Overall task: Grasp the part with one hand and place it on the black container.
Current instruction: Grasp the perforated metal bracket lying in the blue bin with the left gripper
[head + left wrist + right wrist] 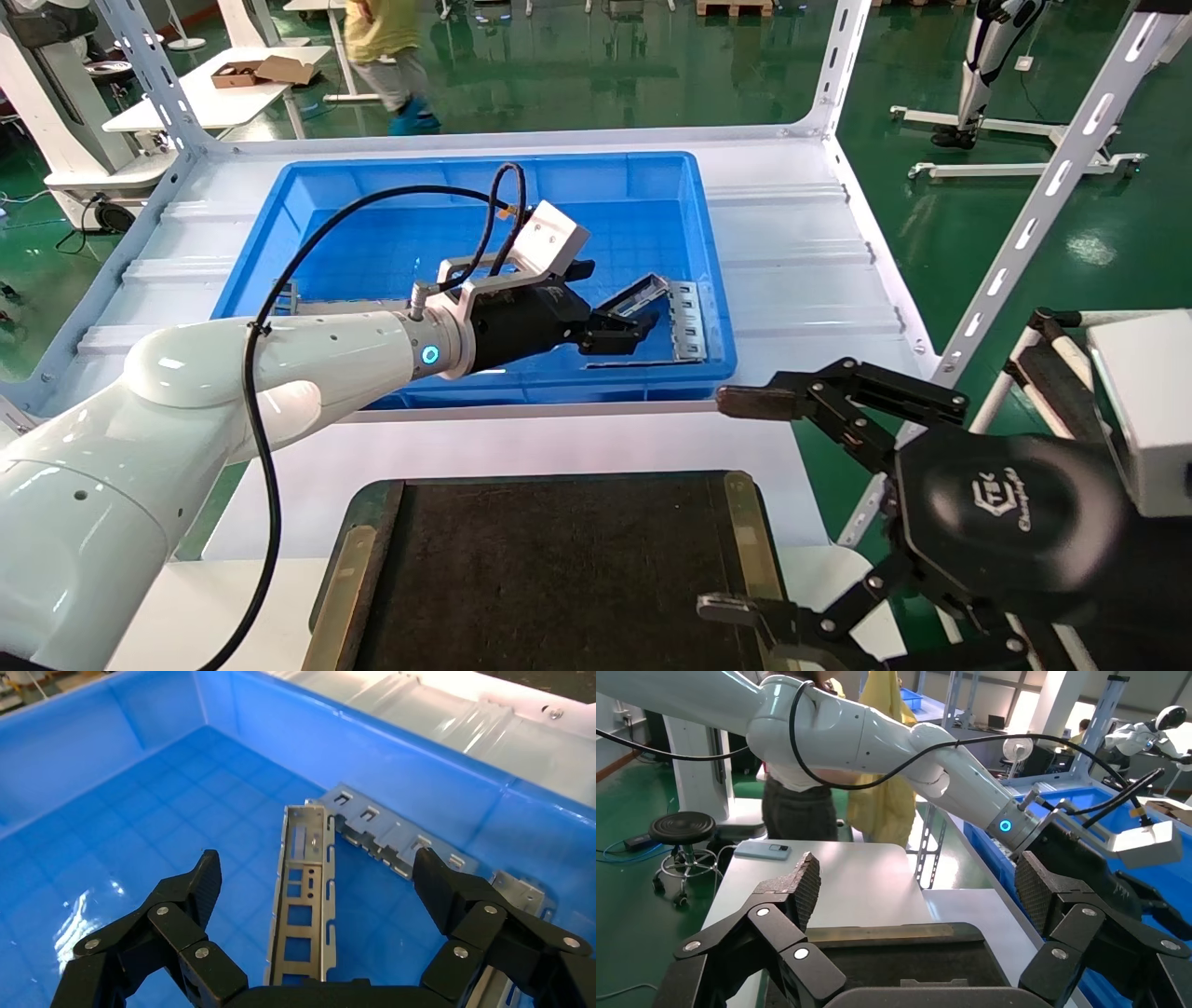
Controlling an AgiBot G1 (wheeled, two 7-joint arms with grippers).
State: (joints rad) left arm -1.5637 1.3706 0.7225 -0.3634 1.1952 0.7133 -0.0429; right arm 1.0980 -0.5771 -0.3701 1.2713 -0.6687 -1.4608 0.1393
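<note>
The part (303, 896), a narrow grey metal channel with slots along its sides, lies on the floor of the blue bin (105, 748). My left gripper (316, 864) hovers over it, open, with one finger on each side and neither touching. In the head view the left gripper (626, 331) reaches into the bin's right front corner, just short of the part (636, 294). The black container (559, 578) lies at the near table edge with nothing on it. My right gripper (736, 503) hangs open and holds nothing beside the container's right side, above the black container (891, 959).
A flat grey plate with square cut-outs (393, 839) lies just beyond the part against the bin wall. Another grey piece (289, 300) lies at the bin's left. White slotted frame posts (1043, 205) rise at the table corners. A phone (763, 850) lies on the table.
</note>
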